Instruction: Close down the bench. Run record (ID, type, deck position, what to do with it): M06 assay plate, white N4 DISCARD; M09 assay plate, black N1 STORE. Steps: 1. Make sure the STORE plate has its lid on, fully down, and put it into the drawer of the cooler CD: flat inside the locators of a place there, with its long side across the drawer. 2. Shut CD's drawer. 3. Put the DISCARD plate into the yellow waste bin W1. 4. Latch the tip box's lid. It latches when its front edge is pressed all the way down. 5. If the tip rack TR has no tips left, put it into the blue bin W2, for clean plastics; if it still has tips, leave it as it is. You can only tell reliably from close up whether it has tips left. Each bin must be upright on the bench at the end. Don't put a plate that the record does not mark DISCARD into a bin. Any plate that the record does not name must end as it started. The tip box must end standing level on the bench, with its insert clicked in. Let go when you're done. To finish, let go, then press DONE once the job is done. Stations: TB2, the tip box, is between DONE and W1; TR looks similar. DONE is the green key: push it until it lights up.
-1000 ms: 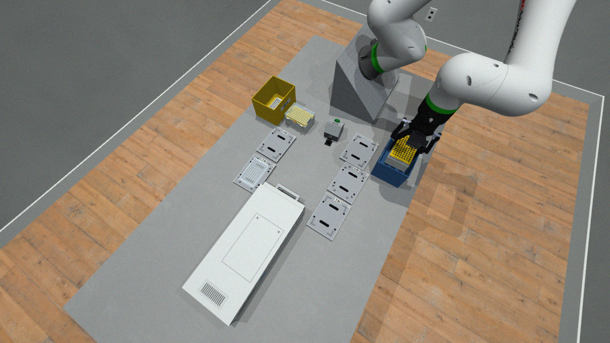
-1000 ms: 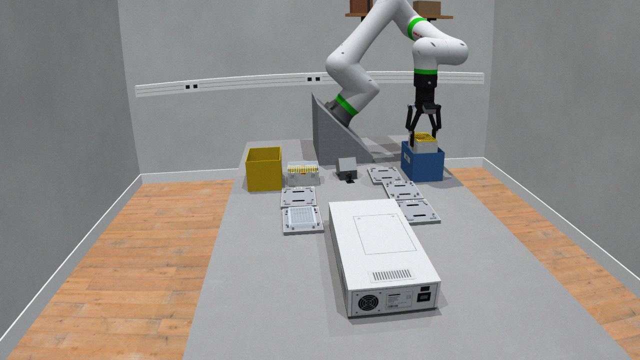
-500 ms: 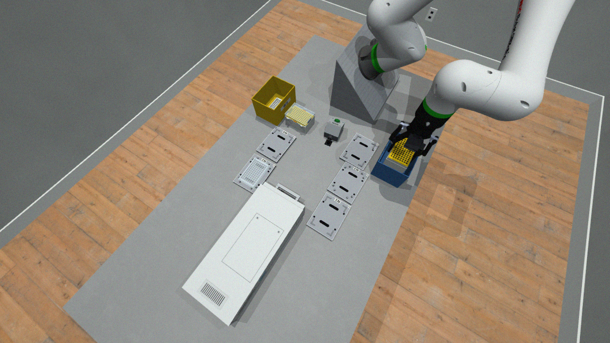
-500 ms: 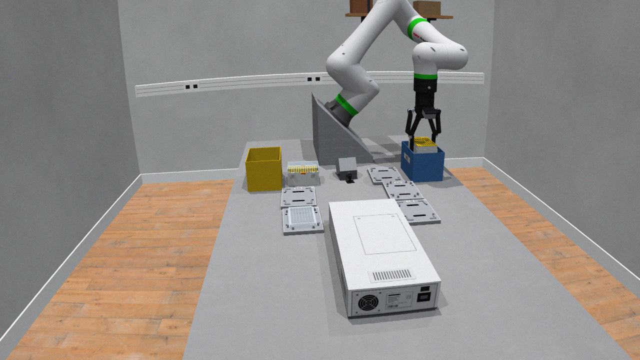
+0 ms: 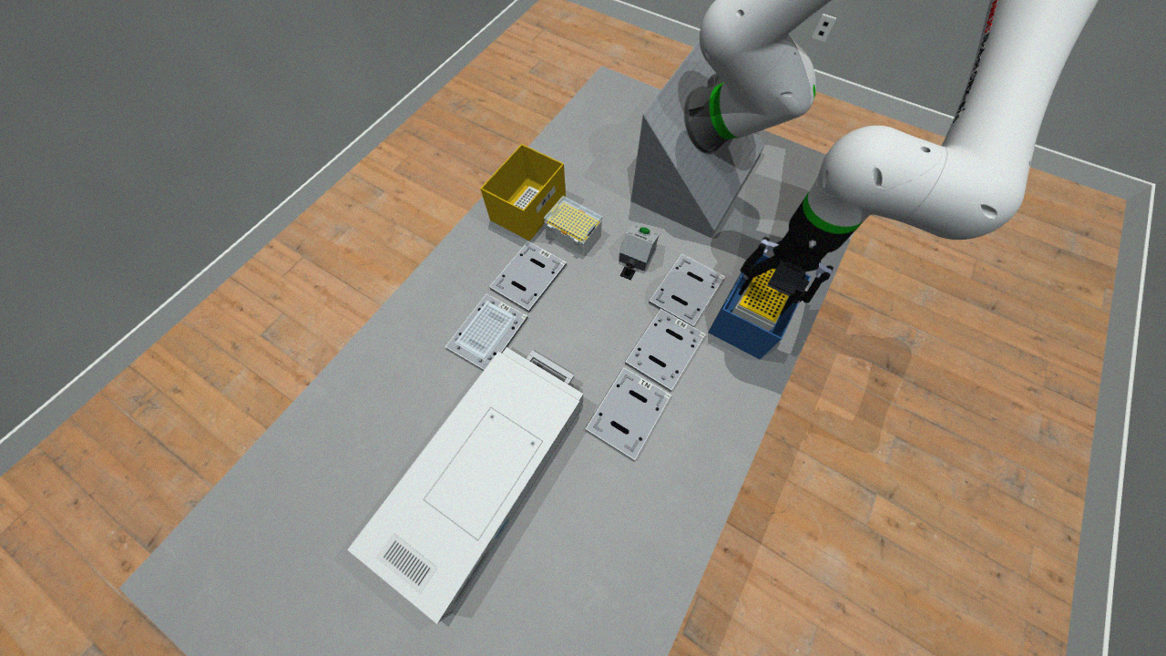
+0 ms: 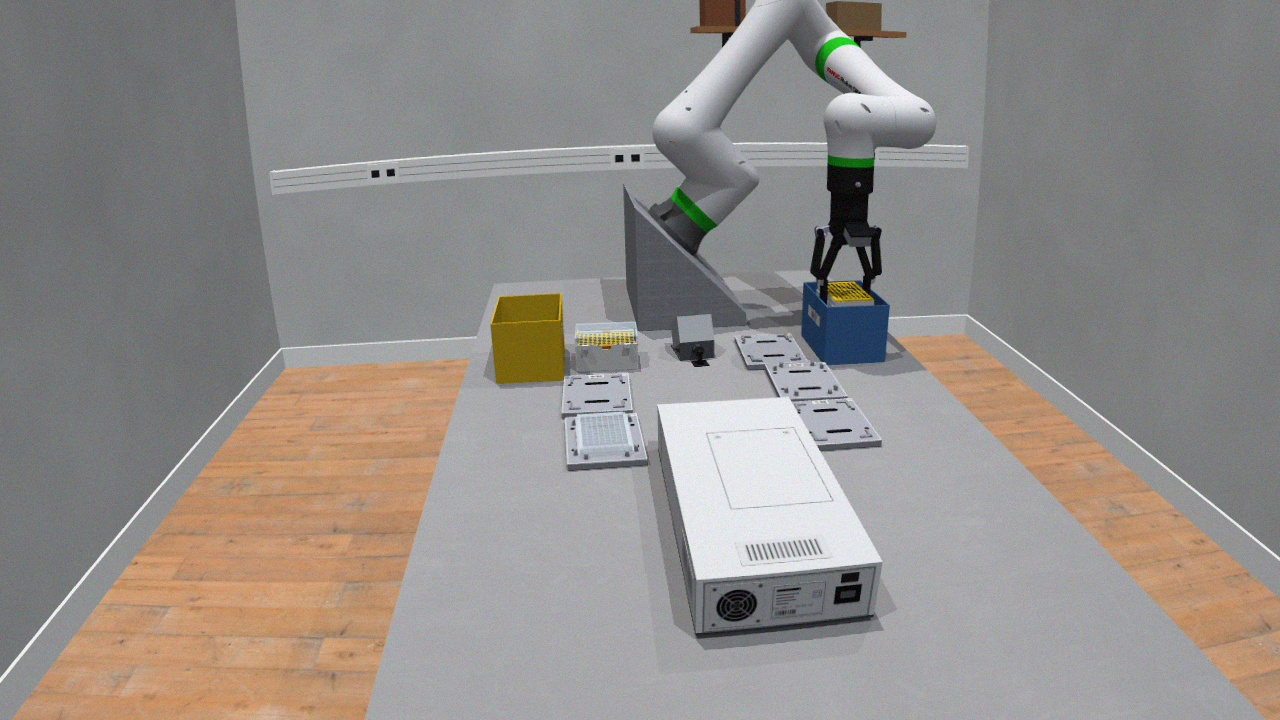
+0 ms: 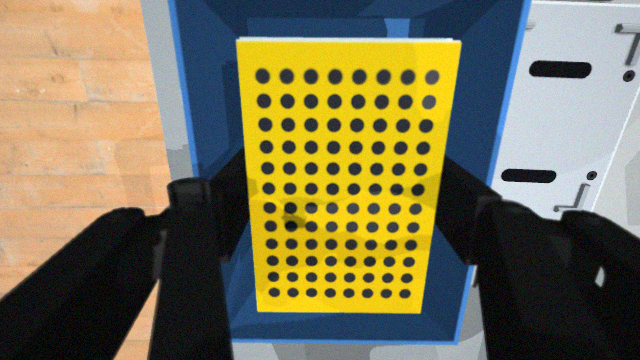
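My gripper [image 7: 338,171] is shut on the tip rack TR [image 7: 345,170], a box with a yellow top full of dark, empty holes. It holds the rack inside the blue bin W2 [image 5: 751,324], with the rack's top near the bin's rim [image 6: 847,293]. The yellow bin W1 [image 5: 522,189] stands upright at the far left with a white plate [image 5: 526,195] inside. The tip box TB2 [image 5: 572,221] stands next to it, its lid down. The cooler CD [image 5: 473,473] has its drawer [image 5: 550,366] nearly or fully in. The green DONE key [image 5: 642,232] is unlit.
A clear-lidded plate [image 5: 485,328] rests on a deck nest left of the cooler. Several empty deck nests lie around, one [image 5: 690,287] right beside the blue bin. The arm's grey wedge base [image 5: 692,163] stands behind.
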Controlling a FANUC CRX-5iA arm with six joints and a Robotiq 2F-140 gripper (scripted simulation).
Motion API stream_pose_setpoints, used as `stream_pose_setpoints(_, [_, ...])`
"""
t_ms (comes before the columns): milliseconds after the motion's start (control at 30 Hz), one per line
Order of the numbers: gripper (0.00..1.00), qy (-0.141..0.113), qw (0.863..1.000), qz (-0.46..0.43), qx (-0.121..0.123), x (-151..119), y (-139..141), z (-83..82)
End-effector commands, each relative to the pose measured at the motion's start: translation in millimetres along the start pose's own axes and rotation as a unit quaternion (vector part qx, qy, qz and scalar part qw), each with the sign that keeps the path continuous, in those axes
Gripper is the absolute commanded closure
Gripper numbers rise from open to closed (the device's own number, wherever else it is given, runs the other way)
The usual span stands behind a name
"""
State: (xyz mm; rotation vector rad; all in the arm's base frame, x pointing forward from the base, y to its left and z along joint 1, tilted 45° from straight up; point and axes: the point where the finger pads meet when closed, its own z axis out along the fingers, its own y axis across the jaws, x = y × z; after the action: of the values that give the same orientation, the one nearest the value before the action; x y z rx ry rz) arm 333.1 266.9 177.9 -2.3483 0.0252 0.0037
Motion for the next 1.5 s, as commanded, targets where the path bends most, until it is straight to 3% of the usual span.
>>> stream_pose_setpoints(0, [0.9, 0.001, 1.0, 0.0, 0.0, 0.5, -0.1, 3.0])
stream_pose_setpoints(200, [0.9, 0.001, 1.0, 0.0, 0.0, 0.5, -0.1, 9.7])
stream_pose_setpoints(933, [0.9, 0.001, 1.0, 0.0, 0.0, 0.6, -0.1, 9.8])
stream_pose_setpoints(967, [0.3, 0.001, 1.0, 0.0, 0.0, 0.6, -0.1, 9.8])
stream_pose_setpoints(1467, [0.3, 0.001, 1.0, 0.0, 0.0, 0.6, -0.1, 9.8])
